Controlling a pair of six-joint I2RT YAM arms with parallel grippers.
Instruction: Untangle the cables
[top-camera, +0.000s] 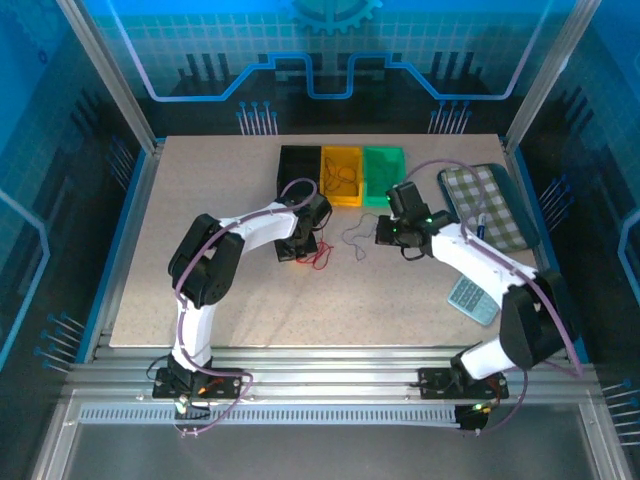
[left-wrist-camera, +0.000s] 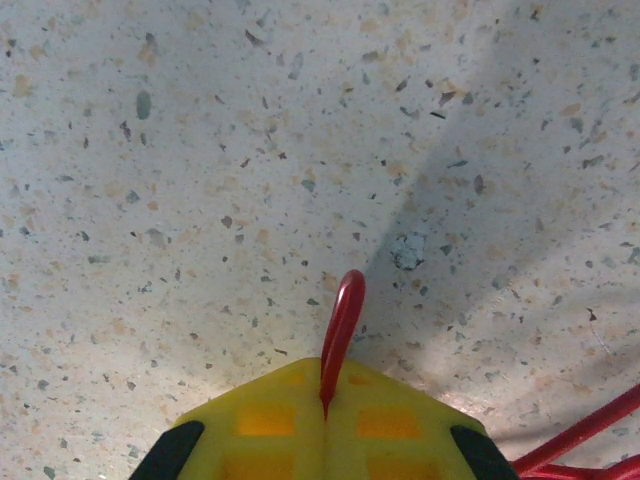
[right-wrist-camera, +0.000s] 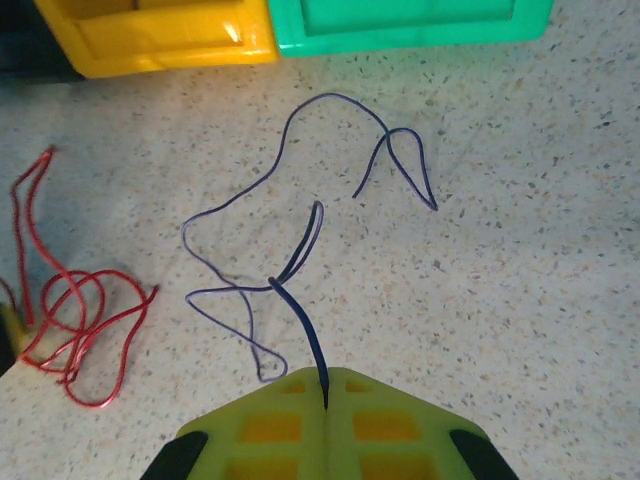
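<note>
Fingers first: the left fingers (left-wrist-camera: 316, 408) are pressed together with a short loop of the red cable (left-wrist-camera: 342, 315) pinched in the seam. The loop pokes out past the tips over the speckled surface (left-wrist-camera: 200, 150). Same deal on the other side: the right fingers (right-wrist-camera: 316, 402) are closed tight on the blue-purple cable (right-wrist-camera: 300, 325), nipping it just short of a spot where it crosses itself.

Moving outward, the rest of the blue-purple one trails off toward the yellow bin (right-wrist-camera: 160, 40) and green bin (right-wrist-camera: 400, 25) in loose, open curves. The red one lies off to the side in a little pile of overlapping loops, near the blue-purple but not touching it, going by the right wrist view.

Progress-wise it looks like halfway or a bit better. The two colours are apart from each other, and from above a thin dark wire (top-camera: 342, 182) sits in the yellow bin, maybe one already dealt with. What's left is each cable's own mess: the red loops need opening out, and the blue-purple has a couple of crossings.

Hard to call whether those crossings are real knots or just wire laid over wire. The left wrist view cuts the red off at its bottom corner, and from above the wires are too fine to trace. The black bin (top-camera: 298, 165) is too dark to see into.
</note>
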